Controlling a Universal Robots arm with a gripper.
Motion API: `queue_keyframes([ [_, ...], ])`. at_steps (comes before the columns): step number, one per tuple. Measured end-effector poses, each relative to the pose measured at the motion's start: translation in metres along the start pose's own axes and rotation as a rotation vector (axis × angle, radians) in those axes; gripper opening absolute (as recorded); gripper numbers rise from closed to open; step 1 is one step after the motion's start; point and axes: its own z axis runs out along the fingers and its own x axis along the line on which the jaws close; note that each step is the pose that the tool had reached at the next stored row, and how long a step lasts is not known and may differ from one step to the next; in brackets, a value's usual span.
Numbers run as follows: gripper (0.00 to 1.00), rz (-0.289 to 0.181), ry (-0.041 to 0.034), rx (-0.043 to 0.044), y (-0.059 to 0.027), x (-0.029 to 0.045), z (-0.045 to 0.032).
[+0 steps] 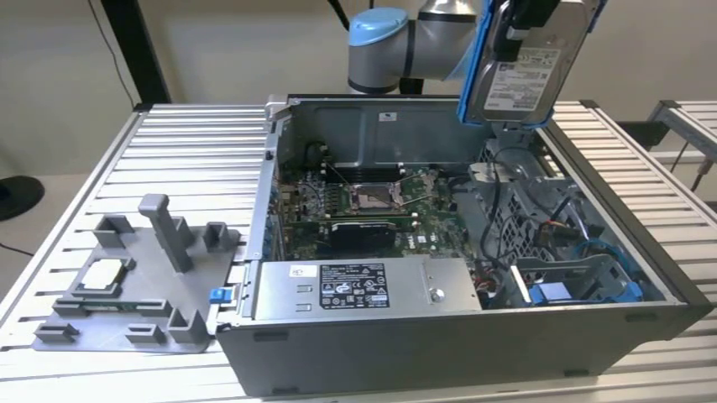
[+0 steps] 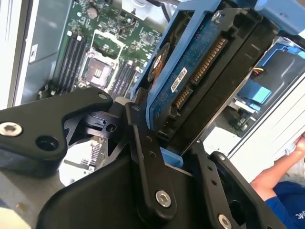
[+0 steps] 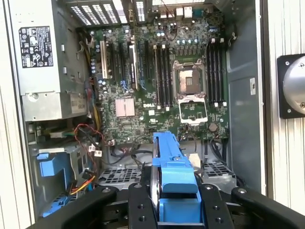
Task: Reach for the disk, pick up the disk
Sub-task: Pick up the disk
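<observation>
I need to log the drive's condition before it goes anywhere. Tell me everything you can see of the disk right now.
The disk is a flat silver-grey metal drive with a white printed label, framed by blue plastic carrier rails. It hangs nearly upright in the air above the open computer case, clamped in the gripper. The second wrist view shows its blue circuit board and connector edge; the first wrist view shows its blue rail edge-on between the gripper's black fingers.

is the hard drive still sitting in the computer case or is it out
Out. In the exterior view the disk hangs on edge above the open case, clear of it; in the second wrist view the gripper is clamped on it.
</observation>
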Motion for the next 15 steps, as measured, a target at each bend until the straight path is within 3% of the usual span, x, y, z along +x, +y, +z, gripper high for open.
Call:
queue_keyframes([
  [15, 0.00, 0.000, 0.0000, 0.0000, -0.0027, 0.0265, -0.0004],
])
